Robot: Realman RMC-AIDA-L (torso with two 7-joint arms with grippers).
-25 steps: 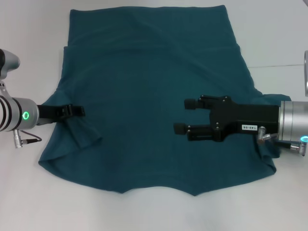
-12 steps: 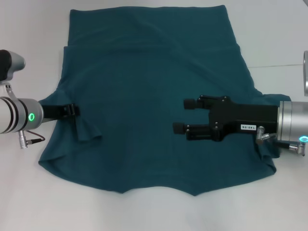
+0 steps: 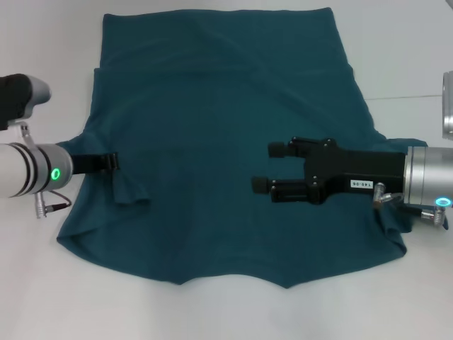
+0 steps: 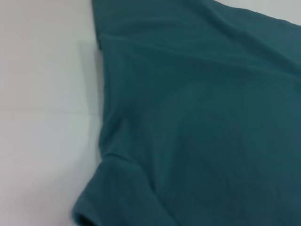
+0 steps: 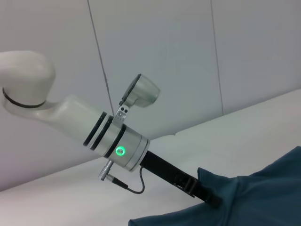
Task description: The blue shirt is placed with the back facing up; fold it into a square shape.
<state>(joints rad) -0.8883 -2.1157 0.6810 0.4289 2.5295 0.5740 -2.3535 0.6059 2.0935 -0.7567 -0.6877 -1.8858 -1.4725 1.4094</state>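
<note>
Looking down from the head view, the blue shirt lies spread across the white worktop, its straight hem at the far side and a notched edge nearest the robot. The left gripper sits at the shirt's left edge, where the cloth is bunched into a small raised fold just below it; its jaws look pressed together on that fold, though the tips are partly buried in fabric. The right gripper hovers over the right half of the shirt with its jaws plainly apart and nothing between them.

The left wrist view shows only the shirt and the worktop beside it: a side edge runs along the bare surface, and a rounded sleeve flap curls at one corner. None of that arm's own jaws appear here.

The right wrist view looks across at the left arm, whose black jaws reach into a lifted peak of the shirt, which supports a pinch on the cloth.

The step in hand appears to be folding the left side inward. To do it well, the pinch should take in the sleeve and the side edge together, lift only enough to clear the layer beneath, and carry it straight across so the new crease runs parallel to the shirt's side. The open right gripper could press the middle down to stop the whole shirt sliding.
</note>
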